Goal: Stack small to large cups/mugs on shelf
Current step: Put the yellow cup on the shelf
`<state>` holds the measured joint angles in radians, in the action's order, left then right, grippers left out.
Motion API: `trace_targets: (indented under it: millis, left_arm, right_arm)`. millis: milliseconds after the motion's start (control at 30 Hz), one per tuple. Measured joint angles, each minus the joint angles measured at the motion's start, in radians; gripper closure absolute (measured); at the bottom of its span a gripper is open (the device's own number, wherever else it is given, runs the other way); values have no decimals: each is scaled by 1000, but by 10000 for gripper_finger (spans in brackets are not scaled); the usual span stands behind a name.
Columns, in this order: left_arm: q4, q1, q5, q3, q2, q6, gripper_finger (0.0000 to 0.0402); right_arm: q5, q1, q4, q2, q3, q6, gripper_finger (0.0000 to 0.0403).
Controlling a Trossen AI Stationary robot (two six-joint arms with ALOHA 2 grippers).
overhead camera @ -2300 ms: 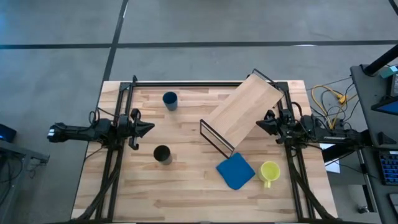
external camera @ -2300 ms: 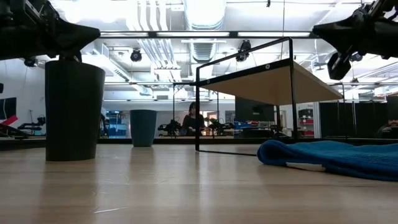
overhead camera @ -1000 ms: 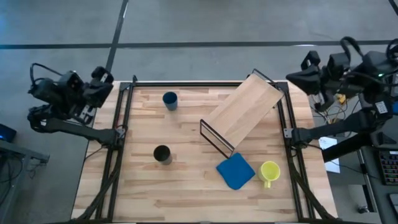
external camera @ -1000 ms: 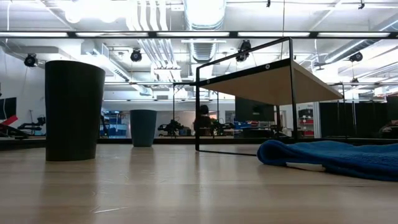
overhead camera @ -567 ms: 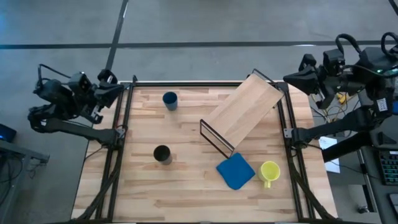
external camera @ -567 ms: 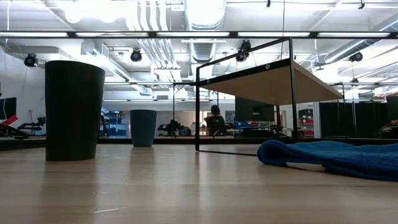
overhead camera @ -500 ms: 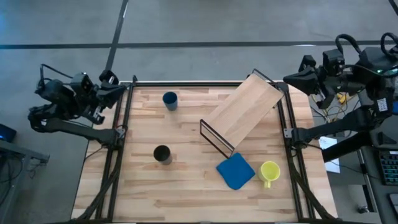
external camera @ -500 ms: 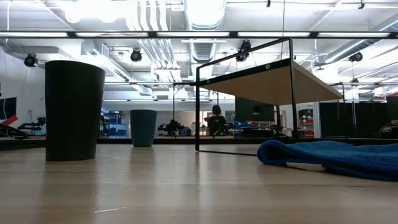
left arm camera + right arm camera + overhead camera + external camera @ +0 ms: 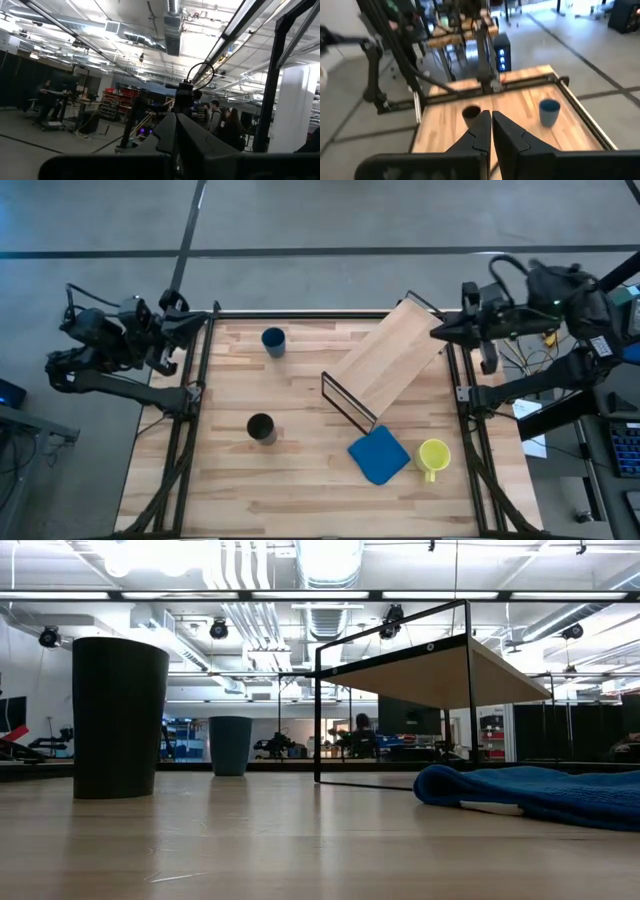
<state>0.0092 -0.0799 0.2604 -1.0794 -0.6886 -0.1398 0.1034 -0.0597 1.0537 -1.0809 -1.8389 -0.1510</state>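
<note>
Three cups stand apart on the wooden table [image 9: 300, 480], none on the shelf [image 9: 390, 358] and none held. The dark blue cup [image 9: 273, 340] is near the far edge, on the left arm's side; the black cup [image 9: 260, 428] stands nearer the middle, well apart from it; the yellow mug [image 9: 433, 456] sits at the right arm's side toward the near edge, just beside a blue pad [image 9: 379, 457]. From above, each cup's mouth looks empty. The shelf lies diagonally across the middle of the table, its board bare, its black frame end close to the pad.

Both arms are raised off the table's far corners. The left gripper [image 9: 203, 323] hangs over the far left corner of the table frame, its fingers pressed together and holding nothing; the dark blue cup is the closest cup to it, yet well apart. The right gripper [image 9: 438, 332] hovers by the far end of the shelf, fingers likewise closed and empty; in its wrist view the fingertips [image 9: 485, 120] point across the table toward the black cup and dark blue cup.

In the low view a person [image 9: 362, 730] shows far behind the table.
</note>
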Motion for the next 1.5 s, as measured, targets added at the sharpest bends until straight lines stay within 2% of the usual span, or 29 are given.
trace_targets:
  millis: [200,367,500,600,700,867,1200,1367,1500]
  left_arm:
    - [-21,0,0,0,10,27,391]
    - [-20,0,2,0,16,50,351]
    - [-19,0,6,0,21,50,320]
    - [-19,0,6,0,24,49,306]
    - [-20,0,6,0,27,49,302]
    - [-32,0,6,0,24,48,301]
    - [-82,0,6,9,21,50,301]
    - [-105,0,6,9,23,51,301]
    - [-107,0,6,12,26,50,301]
  right_arm:
    - [0,0,132,-66,0,34,363]
    - [1,0,362,-141,-14,20,325]
    - [1,0,529,-201,-8,-70,299]
    - [72,10,500,-196,45,-228,290]
    - [156,43,522,-194,88,-278,290]
    - [160,145,517,-147,215,-365,301]
    - [135,331,502,-17,565,-687,320]
    - [122,374,380,39,741,-793,321]
    - [132,384,222,69,855,-811,323]
